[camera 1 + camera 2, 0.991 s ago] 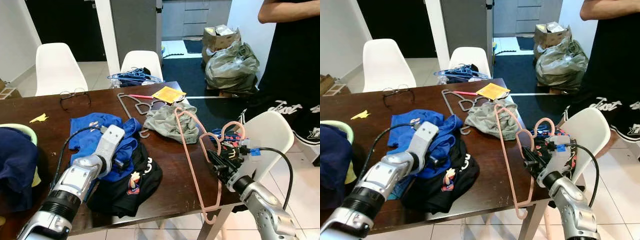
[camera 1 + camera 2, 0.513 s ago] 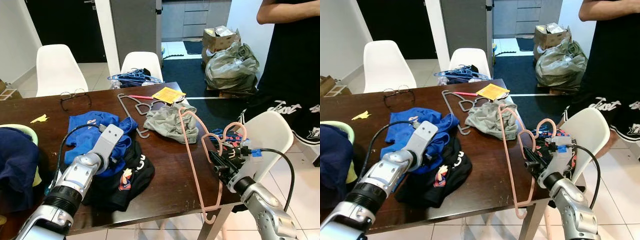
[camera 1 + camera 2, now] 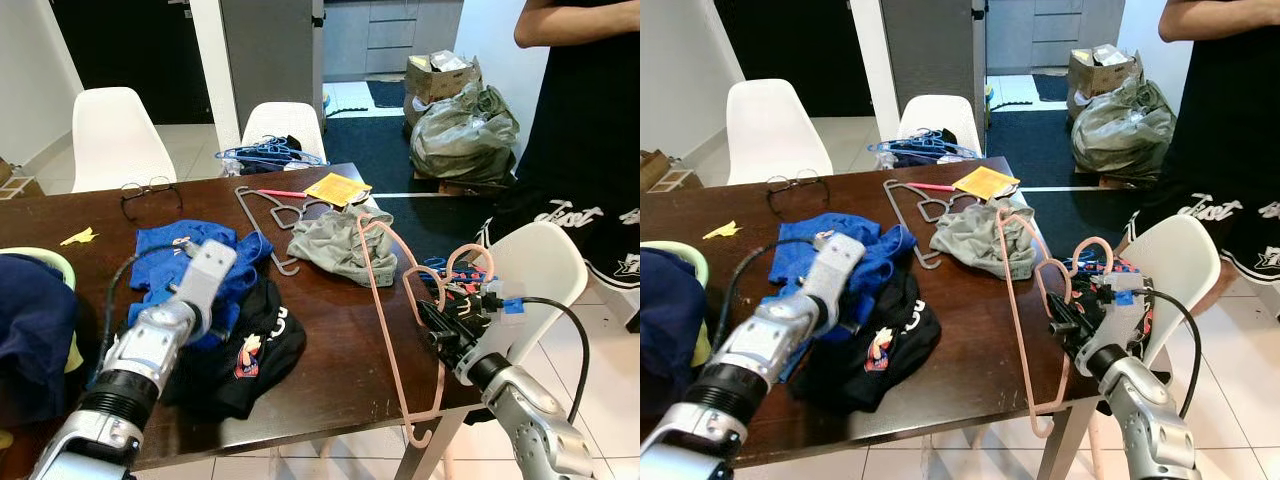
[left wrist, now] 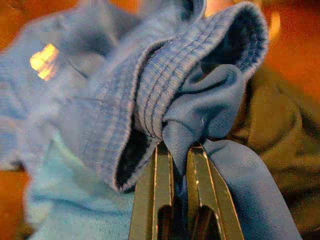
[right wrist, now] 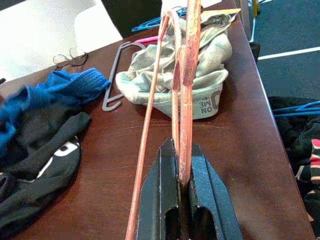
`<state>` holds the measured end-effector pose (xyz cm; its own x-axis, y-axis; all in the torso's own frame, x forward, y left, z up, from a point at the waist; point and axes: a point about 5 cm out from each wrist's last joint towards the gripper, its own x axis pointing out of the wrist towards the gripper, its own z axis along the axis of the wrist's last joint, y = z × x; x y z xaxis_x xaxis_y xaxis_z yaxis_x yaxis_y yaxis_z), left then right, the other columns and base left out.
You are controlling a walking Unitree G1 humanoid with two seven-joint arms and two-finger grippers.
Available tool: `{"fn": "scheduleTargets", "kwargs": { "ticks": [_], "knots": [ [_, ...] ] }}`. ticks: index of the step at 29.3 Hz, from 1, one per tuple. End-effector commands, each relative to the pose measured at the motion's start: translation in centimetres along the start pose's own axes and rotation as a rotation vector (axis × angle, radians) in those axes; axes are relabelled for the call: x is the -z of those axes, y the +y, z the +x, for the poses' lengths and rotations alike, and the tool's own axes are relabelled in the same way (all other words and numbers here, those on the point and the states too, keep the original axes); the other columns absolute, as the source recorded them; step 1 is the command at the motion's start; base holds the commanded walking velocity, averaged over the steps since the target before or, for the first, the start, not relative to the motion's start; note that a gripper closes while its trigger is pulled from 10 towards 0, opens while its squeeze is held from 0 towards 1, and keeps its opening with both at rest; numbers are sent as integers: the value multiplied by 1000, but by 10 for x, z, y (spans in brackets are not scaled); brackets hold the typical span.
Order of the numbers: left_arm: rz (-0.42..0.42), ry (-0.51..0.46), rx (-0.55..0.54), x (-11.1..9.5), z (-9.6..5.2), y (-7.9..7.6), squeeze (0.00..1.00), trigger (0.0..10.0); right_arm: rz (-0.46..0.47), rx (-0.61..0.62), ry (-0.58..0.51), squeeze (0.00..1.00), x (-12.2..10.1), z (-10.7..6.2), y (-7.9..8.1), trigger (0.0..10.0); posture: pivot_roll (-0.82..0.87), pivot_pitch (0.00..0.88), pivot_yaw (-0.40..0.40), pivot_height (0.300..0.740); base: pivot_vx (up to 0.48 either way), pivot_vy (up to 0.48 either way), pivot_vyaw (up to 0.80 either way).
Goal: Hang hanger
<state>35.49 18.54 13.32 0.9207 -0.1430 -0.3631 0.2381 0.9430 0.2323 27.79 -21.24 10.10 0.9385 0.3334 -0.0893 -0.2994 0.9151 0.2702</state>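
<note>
Pink hanger (image 3: pixel 385 300) clamped in right claw (image 5: pixel 181 175); left claw (image 4: pixel 179 157) seemingly pinches blue shirt (image 4: pixel 150 100).

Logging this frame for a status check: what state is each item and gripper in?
Left gripper: shut on the blue shirt.
Right gripper: shut on the pink hanger.
Grey hanger: flat on the table.
Grey shirt: crumpled.
Black shirt: crumpled.
Glasses: unfolded.

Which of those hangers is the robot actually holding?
The pink hanger, clamped in the right gripper; the grey hanger lies flat on the table, untouched.
</note>
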Motion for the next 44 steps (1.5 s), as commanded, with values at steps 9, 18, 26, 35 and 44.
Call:
{"fn": "scheduleTargets", "kwargs": {
  "ticks": [9,18,26,35,44],
  "knots": [
    [159,-566,-435,-152,-81,94,0,0,12,12,24,0,7,1,-1,10000,-43,0,65,731,0,0,0],
    [441,-838,-1005,-230,-234,181,0,0,29,2,20,0,8,2,2,10000,-23,0,65,731,0,0,0],
    [580,-870,-1287,-239,-315,196,0,0,40,-10,25,0,10,3,3,10000,1,0,55,731,0,0,0],
    [346,-449,-1303,-129,-269,238,0,0,41,-20,32,0,10,3,3,10000,-5,0,40,731,0,0,0],
    [197,-298,-1370,-65,-270,263,0,0,35,-21,38,0,9,2,1,10000,-12,0,35,731,0,0,0]
  ]
}}
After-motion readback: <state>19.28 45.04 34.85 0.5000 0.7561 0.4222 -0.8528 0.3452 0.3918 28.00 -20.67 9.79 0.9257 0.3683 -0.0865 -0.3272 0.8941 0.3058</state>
